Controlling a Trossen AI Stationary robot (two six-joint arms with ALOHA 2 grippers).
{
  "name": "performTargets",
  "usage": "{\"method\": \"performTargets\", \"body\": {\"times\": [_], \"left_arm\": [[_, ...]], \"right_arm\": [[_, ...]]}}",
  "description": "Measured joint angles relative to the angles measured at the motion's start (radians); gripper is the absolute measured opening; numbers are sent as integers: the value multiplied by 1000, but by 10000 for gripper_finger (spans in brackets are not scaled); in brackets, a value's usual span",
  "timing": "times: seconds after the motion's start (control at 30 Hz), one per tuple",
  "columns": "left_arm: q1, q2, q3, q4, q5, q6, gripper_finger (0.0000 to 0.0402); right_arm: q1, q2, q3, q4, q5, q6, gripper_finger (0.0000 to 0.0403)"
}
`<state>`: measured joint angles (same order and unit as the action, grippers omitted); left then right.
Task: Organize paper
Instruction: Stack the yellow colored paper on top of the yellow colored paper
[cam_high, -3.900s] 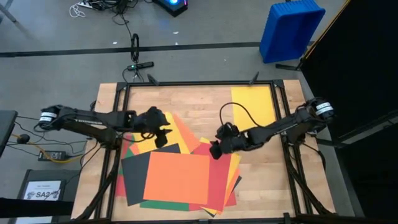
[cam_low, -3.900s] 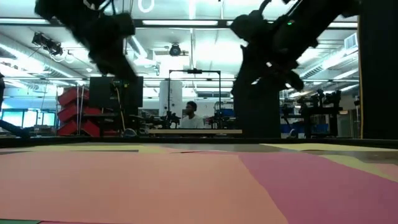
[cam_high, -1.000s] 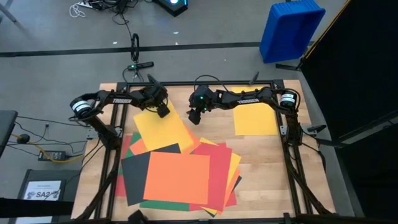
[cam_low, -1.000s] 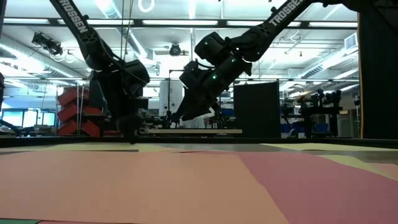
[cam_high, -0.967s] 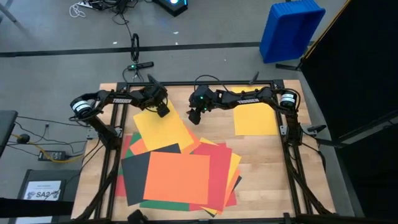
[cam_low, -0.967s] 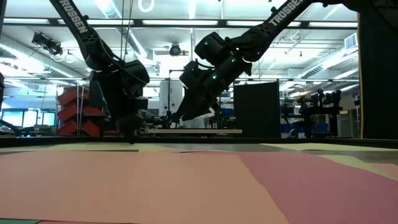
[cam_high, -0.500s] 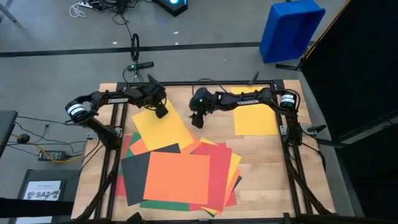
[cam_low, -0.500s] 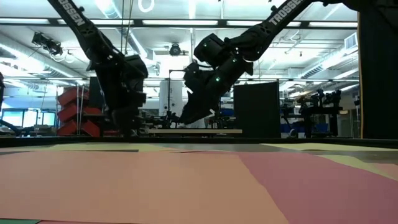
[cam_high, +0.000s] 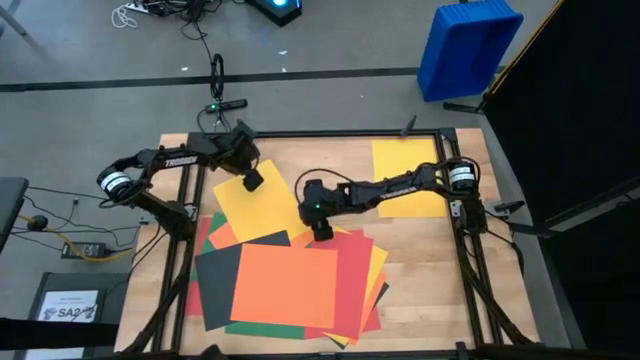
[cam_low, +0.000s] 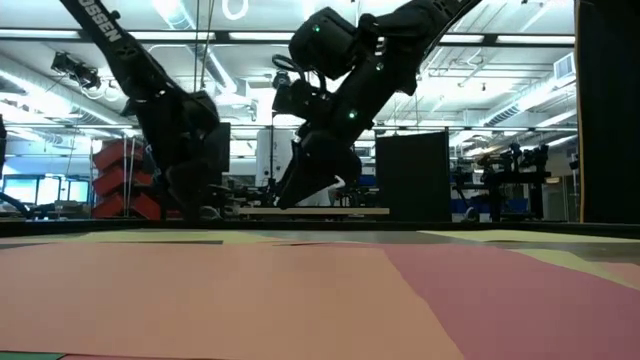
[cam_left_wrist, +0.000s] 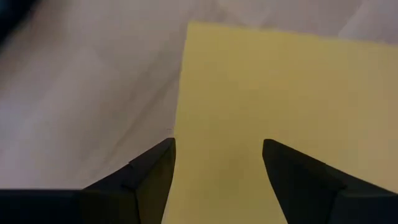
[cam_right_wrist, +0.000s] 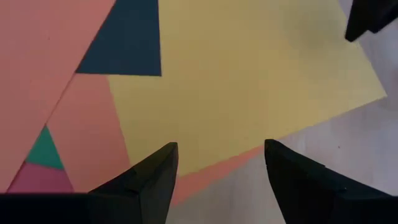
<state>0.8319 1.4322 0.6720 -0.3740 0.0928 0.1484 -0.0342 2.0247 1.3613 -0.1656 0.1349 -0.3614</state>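
- Paper (cam_high: 290, 285) piles at 6 o'clock on the surface (cam_high: 420, 290); a lone yellow sheet (cam_high: 407, 175) lies at 2.
- Left end effector (cam_high: 253, 181) and right end effector (cam_high: 322, 230): fingers apart, empty, over a tilted yellow sheet (cam_high: 262, 207).
- Risk, we judge: thin sheets cling, several lift together.
- Readable: "TROSSEN" on left arm (cam_high: 180, 156); "SA2" on white sheet (cam_high: 68, 307).

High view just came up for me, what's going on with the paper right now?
Both arms are over one tilted yellow sheet that lies partly on the pile of coloured paper. The left gripper is open at the sheet's far edge; the right gripper is open above its near right edge, by the pile. Neither holds anything. Another yellow sheet lies alone at the far right of the table.
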Motion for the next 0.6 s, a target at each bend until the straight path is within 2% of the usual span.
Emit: {"method": "performTargets", "body": {"times": [0.17, 0.4, 0.6], "left_arm": [[12, 0, -30, 8, 62, -1, 227], [11, 2, -63, 110, 111, -59, 226], [11, 58, -65, 177, 137, -68, 212]], "right_arm": [[2, 0, 0, -26, -43, 42, 212], [-33, 2, 0, -2, -81, 167, 213], [-72, 2, 0, 12, -104, 194, 206]]}}
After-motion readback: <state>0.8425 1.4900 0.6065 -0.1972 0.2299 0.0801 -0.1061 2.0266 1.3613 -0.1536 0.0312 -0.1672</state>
